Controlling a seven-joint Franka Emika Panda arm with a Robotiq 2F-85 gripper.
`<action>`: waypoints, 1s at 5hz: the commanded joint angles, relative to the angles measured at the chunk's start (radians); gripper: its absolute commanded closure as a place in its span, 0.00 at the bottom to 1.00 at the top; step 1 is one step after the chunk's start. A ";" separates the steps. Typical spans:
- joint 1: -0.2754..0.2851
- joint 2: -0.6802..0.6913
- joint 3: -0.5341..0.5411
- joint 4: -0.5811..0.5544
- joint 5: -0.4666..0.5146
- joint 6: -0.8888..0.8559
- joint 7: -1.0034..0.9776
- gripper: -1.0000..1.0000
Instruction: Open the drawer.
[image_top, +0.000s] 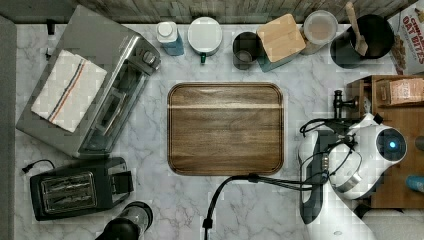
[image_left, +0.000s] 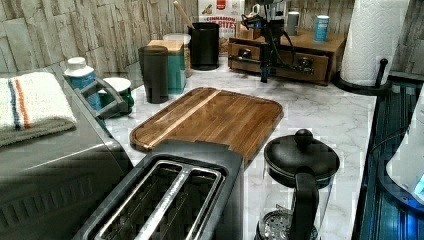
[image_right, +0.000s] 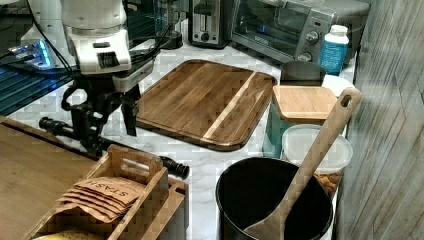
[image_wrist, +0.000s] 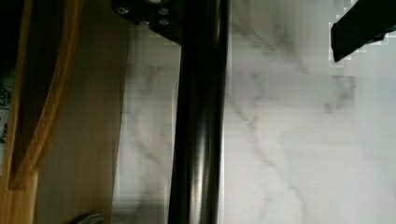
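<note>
I see the drawer (image_left: 280, 60) as a wide, medium-brown wooden front set low in a wooden box at the far end of the marble counter in the left view. A long black metal bar handle (image_right: 107, 144) runs across its front, standing off the wood on round mounts. In the right view the bar lies level along the box's front edge at the right view's left, its rounded end (image_right: 181, 171) jutting past the corner. In the wrist view the bar (image_wrist: 198, 121) hangs over the marble, just beside the wooden face (image_wrist: 81, 140). I cannot tell how far out it sits.
</note>
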 joint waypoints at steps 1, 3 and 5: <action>0.223 -0.180 0.181 -0.262 0.098 0.110 0.301 0.00; 0.320 -0.197 0.223 -0.308 0.066 0.115 0.465 0.00; 0.402 -0.249 0.239 -0.351 0.045 0.139 0.587 0.00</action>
